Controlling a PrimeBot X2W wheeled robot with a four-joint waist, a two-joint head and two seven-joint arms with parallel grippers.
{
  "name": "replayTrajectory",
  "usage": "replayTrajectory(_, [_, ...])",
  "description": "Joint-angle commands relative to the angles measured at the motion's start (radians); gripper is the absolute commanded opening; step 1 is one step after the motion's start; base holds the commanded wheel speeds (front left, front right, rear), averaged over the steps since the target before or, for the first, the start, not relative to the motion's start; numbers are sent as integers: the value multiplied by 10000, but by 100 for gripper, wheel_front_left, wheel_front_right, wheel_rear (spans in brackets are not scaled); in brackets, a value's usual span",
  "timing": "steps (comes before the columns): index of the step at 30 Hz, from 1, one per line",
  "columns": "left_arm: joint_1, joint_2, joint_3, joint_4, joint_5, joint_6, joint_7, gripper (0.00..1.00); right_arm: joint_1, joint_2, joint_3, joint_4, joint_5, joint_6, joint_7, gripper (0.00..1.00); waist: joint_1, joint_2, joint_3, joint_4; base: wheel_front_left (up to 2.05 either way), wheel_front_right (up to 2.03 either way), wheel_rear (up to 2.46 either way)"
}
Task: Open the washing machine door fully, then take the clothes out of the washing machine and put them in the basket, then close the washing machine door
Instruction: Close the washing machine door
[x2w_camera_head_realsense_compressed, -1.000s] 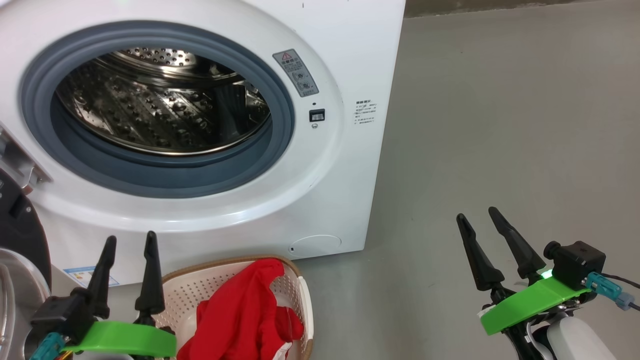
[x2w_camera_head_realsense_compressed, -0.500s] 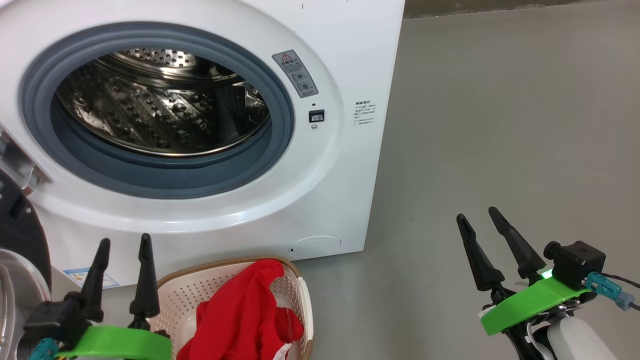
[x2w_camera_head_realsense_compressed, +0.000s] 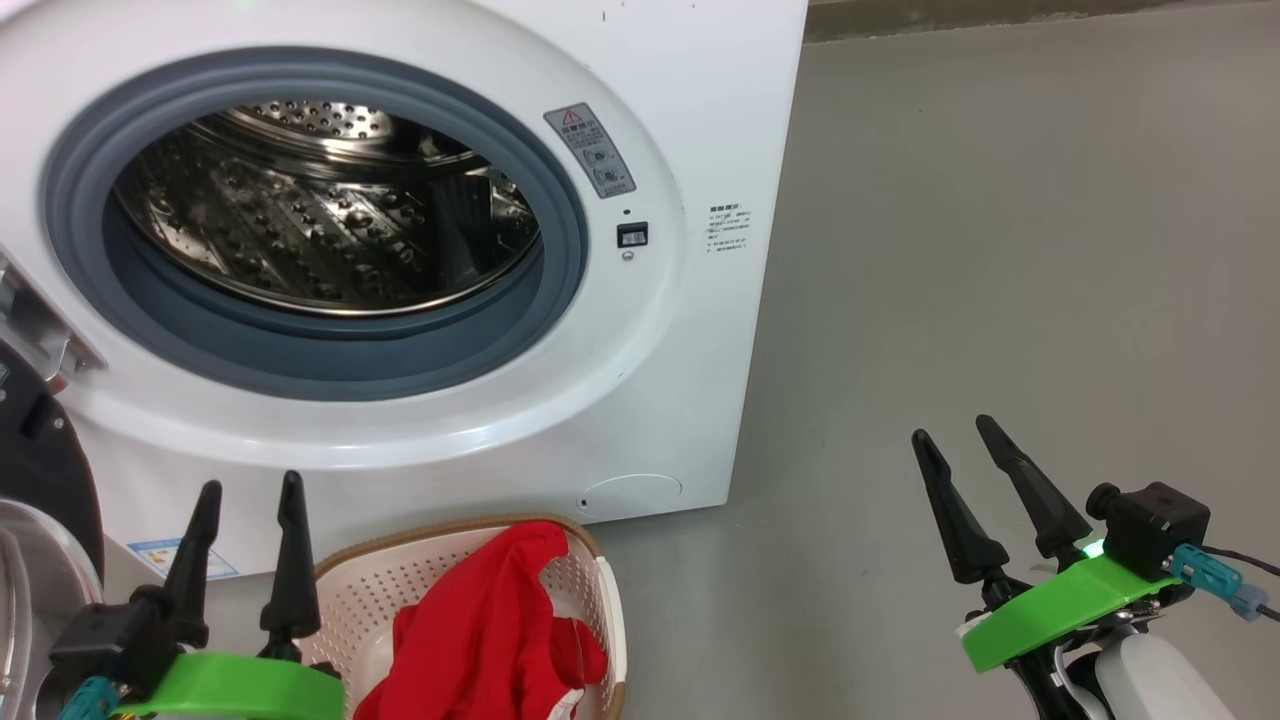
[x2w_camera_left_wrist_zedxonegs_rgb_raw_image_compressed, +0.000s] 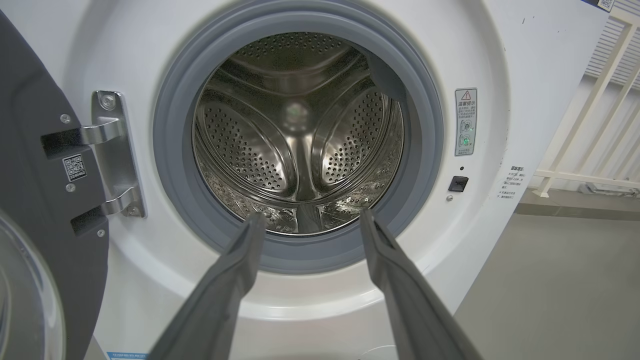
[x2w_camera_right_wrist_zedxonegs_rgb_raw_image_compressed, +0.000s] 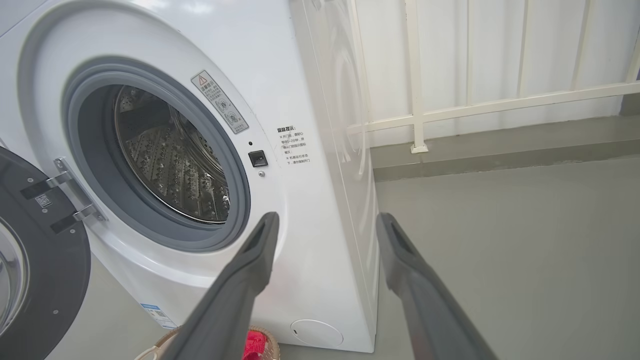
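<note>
Head view: soft red clothes (x2w_camera_head_realsense_compressed: 480, 620) lie in the cream perforated plastic basket (x2w_camera_head_realsense_compressed: 372, 592); the white washing machine (x2w_camera_head_realsense_compressed: 690, 400) shows an empty steel drum (x2w_camera_head_realsense_compressed: 320, 220). Left pincer (x2w_camera_head_realsense_compressed: 251, 480), open, is still; right pincer (x2w_camera_head_realsense_compressed: 951, 428) open. Black-rimmed round door (x2w_camera_head_realsense_compressed: 45, 470) awaits closing.

The clothes (x2w_camera_head_realsense_compressed: 480, 630) lie in the basket (x2w_camera_head_realsense_compressed: 600, 610) before the washing machine (x2w_camera_head_realsense_compressed: 660, 400).

A grey sticker (x2w_camera_left_wrist_zedxonegs_rgb_raw_image_compressed: 465, 121) with a red warning triangle sits on the washing machine (x2w_camera_left_wrist_zedxonegs_rgb_raw_image_compressed: 525, 75) front. Beside it is small Chinese print (x2w_camera_right_wrist_zedxonegs_rgb_raw_image_compressed: 293, 146), too fine to read. A QR sticker (x2w_camera_left_wrist_zedxonegs_rgb_raw_image_compressed: 74, 167) marks the washing machine door (x2w_camera_left_wrist_zedxonegs_rgb_raw_image_compressed: 30, 210).
</note>
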Motion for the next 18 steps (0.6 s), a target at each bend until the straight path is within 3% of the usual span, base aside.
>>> replayTrajectory(1, [-137, 266, 343, -165, -88, 53, -12, 100, -58, -119, 188, -215, 112, 16, -48, 100, 0, 0, 3, 1, 0, 0, 0])
replayTrajectory(18, [-170, 277, 368, -129, -214, 54, -43, 100, -96, -102, 193, -179, 140, 16, -48, 100, 0, 0, -13, -23, 0, 0, 0])
